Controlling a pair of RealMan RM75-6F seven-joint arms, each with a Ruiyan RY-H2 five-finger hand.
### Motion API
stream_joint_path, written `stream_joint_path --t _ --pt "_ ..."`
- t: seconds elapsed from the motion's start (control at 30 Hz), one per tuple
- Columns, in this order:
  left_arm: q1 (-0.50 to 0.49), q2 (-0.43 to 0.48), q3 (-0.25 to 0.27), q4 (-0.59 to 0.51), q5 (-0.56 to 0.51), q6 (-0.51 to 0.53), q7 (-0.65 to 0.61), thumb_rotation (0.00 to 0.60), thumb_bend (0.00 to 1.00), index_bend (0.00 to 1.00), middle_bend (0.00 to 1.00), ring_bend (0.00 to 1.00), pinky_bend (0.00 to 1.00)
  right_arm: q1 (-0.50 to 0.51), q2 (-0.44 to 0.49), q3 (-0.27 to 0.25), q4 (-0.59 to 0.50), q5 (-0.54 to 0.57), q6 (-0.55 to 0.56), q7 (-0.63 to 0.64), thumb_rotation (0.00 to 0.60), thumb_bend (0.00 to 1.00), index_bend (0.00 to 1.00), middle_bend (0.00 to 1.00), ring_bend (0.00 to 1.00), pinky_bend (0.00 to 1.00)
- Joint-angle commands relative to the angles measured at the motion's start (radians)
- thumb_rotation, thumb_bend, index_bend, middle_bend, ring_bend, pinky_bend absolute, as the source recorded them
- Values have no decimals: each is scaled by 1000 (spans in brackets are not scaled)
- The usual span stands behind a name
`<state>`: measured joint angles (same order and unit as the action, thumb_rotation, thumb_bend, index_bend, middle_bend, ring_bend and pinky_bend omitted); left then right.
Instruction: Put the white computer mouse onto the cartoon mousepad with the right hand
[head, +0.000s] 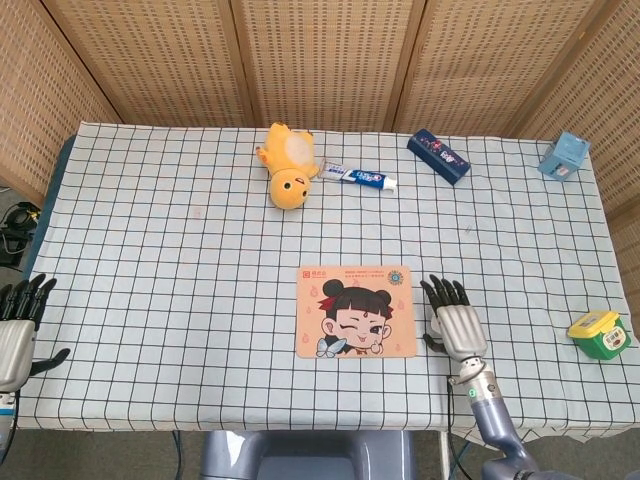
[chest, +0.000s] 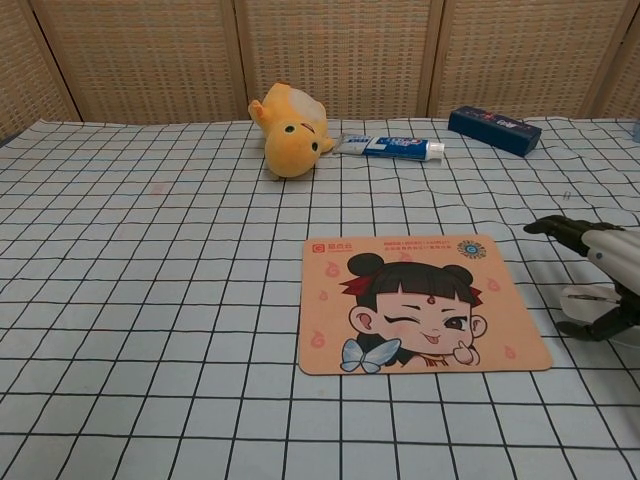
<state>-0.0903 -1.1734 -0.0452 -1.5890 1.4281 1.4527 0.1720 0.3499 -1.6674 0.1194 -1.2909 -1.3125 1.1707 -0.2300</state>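
Observation:
The cartoon mousepad lies flat near the front middle of the checked cloth. Just to its right sits the white computer mouse; only a sliver of it shows in the chest view, and the head view hides it. My right hand hovers low over the mouse. Its fingers stretch forward and its thumb curls down by the mouse's near side. No firm grip shows. My left hand rests at the table's front left corner with fingers apart, holding nothing.
A yellow plush toy, a toothpaste tube and a dark blue box lie along the back. A light blue box stands at the back right corner. A green-and-yellow jar sits at the right edge.

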Motion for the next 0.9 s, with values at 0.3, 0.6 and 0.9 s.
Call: stream_joint_path --t 0.3,0.6,0.9 --pt "5 11 -4 -4 -2 9 -26 600 0 0 0 0 0 3 -10 6 48 24 -8 -8 600 436 43 0 0 0" --pt "6 9 0 -9 12 16 -20 600 0 0 0 0 0 7 -10 23 58 41 -3 -15 600 436 43 0 0 0" --pt "5 6 1 -9 13 15 -13 600 0 0 0 0 0 26 -16 59 77 97 -31 -48 600 436 44 0 0 0"
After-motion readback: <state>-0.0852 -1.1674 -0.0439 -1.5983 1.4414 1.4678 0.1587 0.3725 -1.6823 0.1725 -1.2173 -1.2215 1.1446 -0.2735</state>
